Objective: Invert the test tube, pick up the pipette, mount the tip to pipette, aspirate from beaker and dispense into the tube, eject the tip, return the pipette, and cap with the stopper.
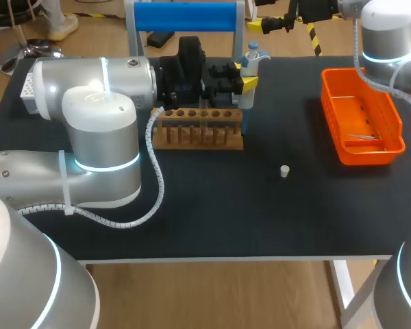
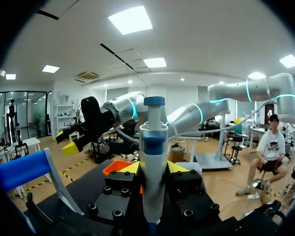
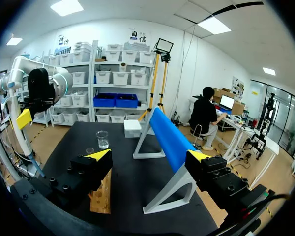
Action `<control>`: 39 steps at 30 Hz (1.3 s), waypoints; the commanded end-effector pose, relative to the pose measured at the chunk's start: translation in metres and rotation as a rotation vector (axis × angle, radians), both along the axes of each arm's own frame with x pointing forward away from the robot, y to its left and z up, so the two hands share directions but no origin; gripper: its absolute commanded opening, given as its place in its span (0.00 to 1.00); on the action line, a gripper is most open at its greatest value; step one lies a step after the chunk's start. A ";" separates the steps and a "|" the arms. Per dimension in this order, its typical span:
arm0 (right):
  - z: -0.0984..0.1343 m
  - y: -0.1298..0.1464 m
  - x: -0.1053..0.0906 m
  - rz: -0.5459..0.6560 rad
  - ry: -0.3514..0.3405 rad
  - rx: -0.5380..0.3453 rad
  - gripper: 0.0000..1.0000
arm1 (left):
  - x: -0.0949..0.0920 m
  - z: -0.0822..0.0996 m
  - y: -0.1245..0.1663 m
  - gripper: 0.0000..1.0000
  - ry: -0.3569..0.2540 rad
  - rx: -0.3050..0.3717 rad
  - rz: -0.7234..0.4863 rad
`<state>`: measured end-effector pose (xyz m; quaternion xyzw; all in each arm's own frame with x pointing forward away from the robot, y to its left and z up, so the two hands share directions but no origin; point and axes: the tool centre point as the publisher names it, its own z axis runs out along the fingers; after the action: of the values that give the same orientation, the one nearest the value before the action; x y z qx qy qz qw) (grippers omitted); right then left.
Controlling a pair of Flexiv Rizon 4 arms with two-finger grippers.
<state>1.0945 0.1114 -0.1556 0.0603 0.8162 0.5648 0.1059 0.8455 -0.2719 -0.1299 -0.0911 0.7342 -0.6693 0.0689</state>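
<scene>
Blue-and-white pipette (image 2: 153, 147): upright between the fingers of my left gripper (image 2: 153, 169); from the head view it stands just behind the right end of the wooden rack (image 1: 198, 130), towards the back of the table.
Left jaws: clamped on the pipette body from both sides, with a yellow tip against each flank.
Right gripper (image 3: 148, 156): raised over the far edge of the table, looking back across it.
Right jaws: spread wide with nothing between the fingers; I see the blue roller stand (image 3: 169, 140) through the gap, well beyond them.
Beaker (image 3: 102, 139): clear glass, upright on the black mat (image 1: 260, 212), past the rack as I see it from the right wrist.
Stopper (image 1: 284, 171): small and pale, alone on the mat, between the rack and the orange basket (image 1: 329, 96), touching neither.
Orange basket: on the right side of the table; something thin and pale lies in it, and I cannot tell what it is.
Rack: row of holes along the top; I cannot make out from here whether any of them holds a tube.
</scene>
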 end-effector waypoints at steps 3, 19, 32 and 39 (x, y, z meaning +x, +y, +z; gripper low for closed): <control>0.001 0.000 0.001 0.002 0.003 -0.004 1.00 | 0.000 -0.001 -0.001 0.00 -0.003 -0.004 0.004; -0.010 0.021 -0.003 0.006 -0.013 -0.039 1.00 | 0.000 -0.001 -0.001 0.00 -0.003 -0.004 0.004; -0.009 0.023 -0.006 0.026 -0.022 -0.024 1.00 | 0.000 -0.001 -0.001 0.00 -0.003 -0.004 0.004; -0.009 0.023 -0.006 0.026 -0.022 -0.024 1.00 | 0.000 -0.002 0.012 0.00 0.014 0.025 0.020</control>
<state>1.0875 0.1349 -0.1650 0.0432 0.8215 0.5578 0.1101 0.8497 -0.2672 -0.1341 -0.1006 0.7369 -0.6645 0.0728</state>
